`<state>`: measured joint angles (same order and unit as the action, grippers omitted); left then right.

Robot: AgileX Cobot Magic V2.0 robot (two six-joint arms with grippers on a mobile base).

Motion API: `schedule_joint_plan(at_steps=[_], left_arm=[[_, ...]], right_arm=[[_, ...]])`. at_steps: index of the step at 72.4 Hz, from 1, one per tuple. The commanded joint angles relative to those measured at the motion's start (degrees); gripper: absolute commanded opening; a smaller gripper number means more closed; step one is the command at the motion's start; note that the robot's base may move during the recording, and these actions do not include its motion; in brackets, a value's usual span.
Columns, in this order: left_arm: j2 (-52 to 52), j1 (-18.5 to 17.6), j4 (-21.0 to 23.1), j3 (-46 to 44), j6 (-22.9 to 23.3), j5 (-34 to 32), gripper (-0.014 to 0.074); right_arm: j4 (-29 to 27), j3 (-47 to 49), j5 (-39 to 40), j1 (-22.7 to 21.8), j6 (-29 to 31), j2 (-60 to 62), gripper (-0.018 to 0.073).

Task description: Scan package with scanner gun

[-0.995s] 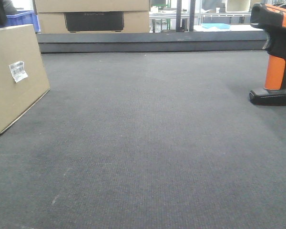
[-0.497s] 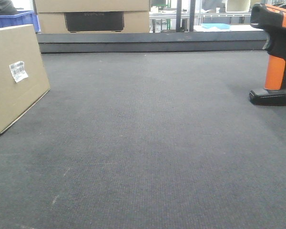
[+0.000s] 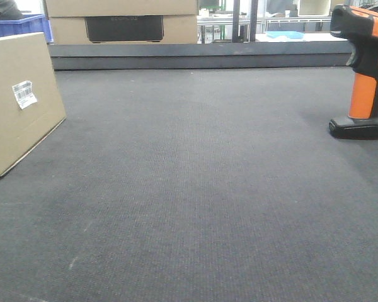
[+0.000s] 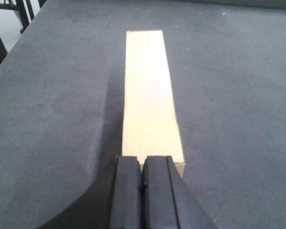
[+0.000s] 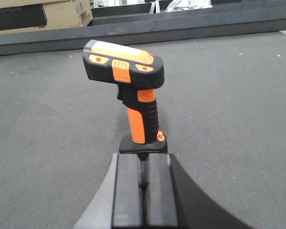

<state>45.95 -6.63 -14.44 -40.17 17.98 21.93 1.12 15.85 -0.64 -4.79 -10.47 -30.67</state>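
The package (image 3: 19,100), a tan cardboard box with a small white barcode label (image 3: 24,94), stands on edge at the left of the dark mat. From the left wrist its narrow top face (image 4: 150,93) runs away from my left gripper (image 4: 143,160), which hangs just behind its near end, shut and empty. The scanner gun (image 3: 364,72), orange-handled with a black and orange head, stands upright on its black base at the right. My right gripper (image 5: 143,156) is right behind the scanner gun (image 5: 133,95), shut with nothing in it.
A low dark ledge (image 3: 201,55) borders the far side of the grey mat (image 3: 201,189). Behind it are stacked large cartons with a black panel (image 3: 124,27), a blue crate (image 3: 25,25) and shelving legs. The table's left edge (image 4: 5,52) shows from the left wrist.
Nothing on the mat has moved. Only my left gripper, open by the package before, has shut and moved out of the front view.
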Motion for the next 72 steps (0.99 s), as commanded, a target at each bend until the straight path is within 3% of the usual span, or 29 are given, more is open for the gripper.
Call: schedule_joint_plan(at_steps=[1, 14, 24, 48, 72], left_arm=[[-1.92, 0.18, 0.71, 1.41, 0.36, -4.68, -0.0111], [-7.84, 0.18, 0.81, 8.40, 0.36, -16.00, -0.0111], [-13.25, 0.18, 0.93, 14.87, 0.36, -18.75, -0.0111], [-26.92, 0.18, 0.78, 20.17, 0.36, -19.35, -0.0111], [-29.60, 0.18, 0.78, 20.17, 0.36, -19.73, -0.0111]], right_arm=[[0.24, -0.07, 0.64, -0.16, 0.06, 1.50, -0.0167], [0.82, -0.07, -4.67, -0.16, 0.06, 7.77, -0.0166], [1.42, -0.07, -8.64, -0.16, 0.06, 13.64, -0.0166], [1.55, -0.07, -8.76, -0.16, 0.06, 23.54, -0.0166], [1.55, -0.07, -8.48, -0.16, 0.06, 23.89, -0.0166]])
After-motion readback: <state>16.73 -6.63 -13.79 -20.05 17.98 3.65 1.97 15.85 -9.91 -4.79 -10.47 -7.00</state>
